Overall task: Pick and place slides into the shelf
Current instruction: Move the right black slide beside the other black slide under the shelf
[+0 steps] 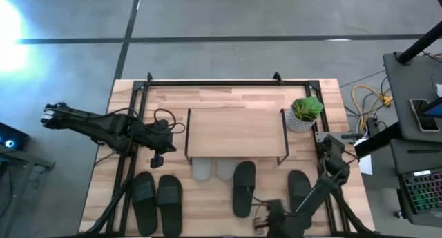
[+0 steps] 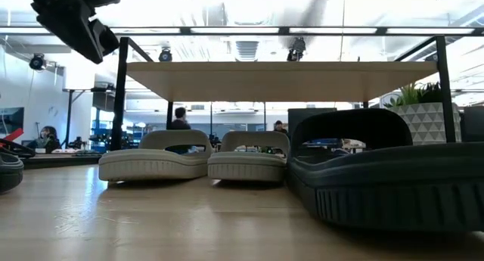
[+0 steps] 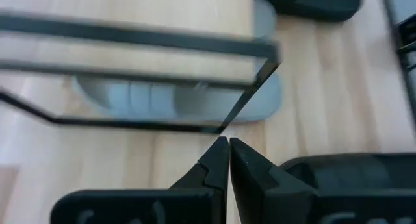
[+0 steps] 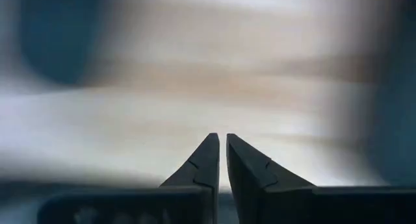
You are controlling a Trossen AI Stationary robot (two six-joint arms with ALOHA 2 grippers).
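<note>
Both grippers, left [image 3: 229, 143] and right [image 4: 221, 138], pinched closed, empty.

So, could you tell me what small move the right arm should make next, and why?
Probably open the right hand and lower it toward the nearest black slide. That hand is shut and empty near the table's front edge, and only the grey pair sits under the shelf; the black slides lie out front.
</note>
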